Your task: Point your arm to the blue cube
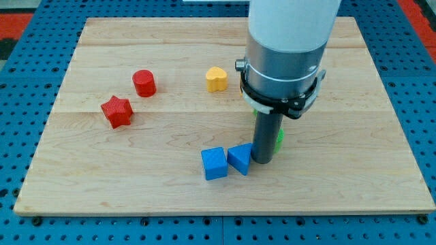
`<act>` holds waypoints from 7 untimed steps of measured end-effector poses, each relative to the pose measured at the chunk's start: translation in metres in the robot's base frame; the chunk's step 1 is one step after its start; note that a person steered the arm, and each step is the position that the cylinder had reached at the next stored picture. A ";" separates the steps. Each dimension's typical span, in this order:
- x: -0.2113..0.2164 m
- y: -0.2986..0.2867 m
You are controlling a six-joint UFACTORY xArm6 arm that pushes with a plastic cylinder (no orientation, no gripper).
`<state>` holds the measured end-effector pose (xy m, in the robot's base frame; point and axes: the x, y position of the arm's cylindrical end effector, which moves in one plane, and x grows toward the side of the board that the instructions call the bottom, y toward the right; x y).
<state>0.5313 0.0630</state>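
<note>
Camera view looks down on a pale wooden board (204, 197) lying on a blue perforated surface (20, 102). The arm (289, 41) comes in from the top of the frame, right of centre, as a wide white and grey cylinder ending in a dark rod; there are no fingers, so nothing is gripped or held. My tip (262, 160) rests on the board in the lower middle of the frame, touching or nearly touching the right side of a blue wedge-like block (240, 158). The blue cube (214, 163) sits just left of that block, close enough that the two seem to touch, so the wedge lies between my tip and the cube. A green block (279, 138) peeks out behind the rod, its shape mostly hidden. Near the upper middle stands a yellow heart-shaped block (216, 79). Toward the upper left are a red cylinder (144, 82) and, below and left of it, a red star (116, 111).
</note>
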 end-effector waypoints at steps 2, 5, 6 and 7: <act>0.033 0.018; 0.040 -0.159; -0.003 -0.166; -0.020 -0.146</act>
<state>0.5109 -0.0832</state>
